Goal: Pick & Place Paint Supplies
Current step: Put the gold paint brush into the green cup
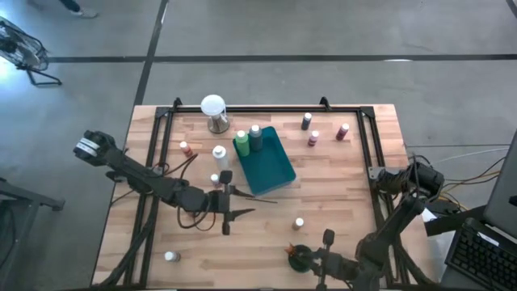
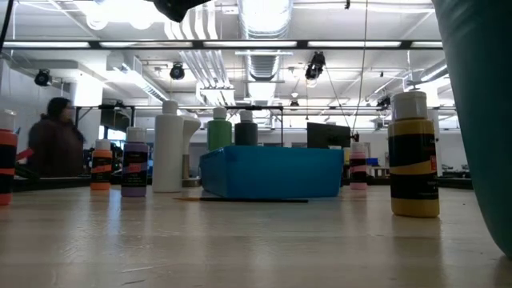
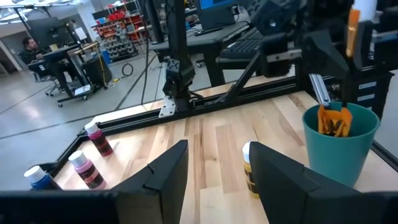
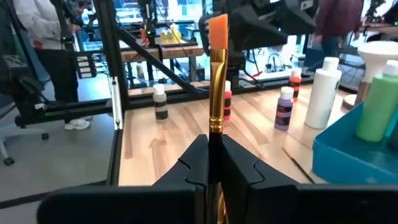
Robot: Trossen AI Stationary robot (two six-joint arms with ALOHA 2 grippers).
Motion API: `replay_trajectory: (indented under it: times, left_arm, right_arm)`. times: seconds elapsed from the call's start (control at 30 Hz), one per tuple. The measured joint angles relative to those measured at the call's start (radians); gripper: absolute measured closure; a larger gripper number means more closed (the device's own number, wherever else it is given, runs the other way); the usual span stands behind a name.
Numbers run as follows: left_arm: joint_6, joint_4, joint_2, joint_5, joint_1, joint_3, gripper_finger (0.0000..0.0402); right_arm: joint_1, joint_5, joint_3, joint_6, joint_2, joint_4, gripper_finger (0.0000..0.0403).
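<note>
My right gripper (image 4: 214, 163) is shut on a brush (image 4: 216, 74) with orange bristles, right over a teal cup (image 3: 339, 146) that holds orange brushes near the table's front edge. In the high view that gripper (image 1: 317, 260) sits beside the cup (image 1: 299, 257). My left gripper (image 1: 229, 202) hangs open at mid-table, nothing between its fingers (image 3: 165, 177); a yellow bottle (image 3: 249, 171) stands beyond them. A green bottle and a dark grey one stand in the teal tray (image 1: 275, 174). A thin dark brush (image 2: 248, 200) lies flat in front of the tray. My right gripper pinches the brush's handle (image 4: 215, 138) just below the gold ferrule, between its two shut fingers. The fingers come in level and lie across the brush. The brush stands upright, bristles up; its lower end is hidden behind the fingers.
Small bottles stand far right (image 1: 313, 138), far left (image 1: 185, 148) and near left (image 1: 170, 256). A tall white bottle (image 1: 220, 155) and a white globe (image 1: 213, 109) stand left of the tray. Black rails frame the table. A person (image 2: 52, 148) is in the room behind.
</note>
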Motion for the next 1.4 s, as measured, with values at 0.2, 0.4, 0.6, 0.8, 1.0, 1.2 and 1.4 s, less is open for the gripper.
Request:
replay_trajectory:
  times: [0.2, 0.4, 0.6, 0.8, 1.0, 1.2, 1.4]
  left_arm:
    - [-0.014, 0.000, 0.000, 0.000, 0.019, 0.000, 0.0225]
    - [-0.033, 0.000, 0.000, 0.000, 0.043, -0.001, 0.0225]
    - [-0.041, -0.001, 0.000, 0.000, 0.049, -0.002, 0.0225]
    - [-0.043, -0.002, 0.000, 0.001, 0.048, -0.004, 0.0225]
    - [-0.056, -0.003, 0.000, 0.005, 0.048, -0.004, 0.0225]
    - [-0.057, -0.005, 0.000, 0.008, 0.048, -0.004, 0.0225]
    - [-0.057, -0.007, 0.000, 0.008, 0.048, -0.004, 0.0225]
  right_arm:
    - [0.004, -0.007, -0.002, 0.082, 0.044, -0.010, 0.0389]
    - [0.011, -0.009, -0.032, 0.127, 0.058, -0.011, 0.0389]
    - [0.010, -0.043, -0.062, 0.180, 0.058, -0.009, 0.0389]
    - [0.005, -0.064, -0.064, 0.183, 0.058, -0.008, 0.0389]
    - [-0.019, -0.110, -0.071, 0.215, 0.058, -0.020, 0.0389]
    - [-0.031, -0.141, -0.072, 0.267, 0.056, -0.055, 0.0380]
    - [-0.029, -0.144, -0.062, 0.255, 0.047, -0.058, 0.0332]
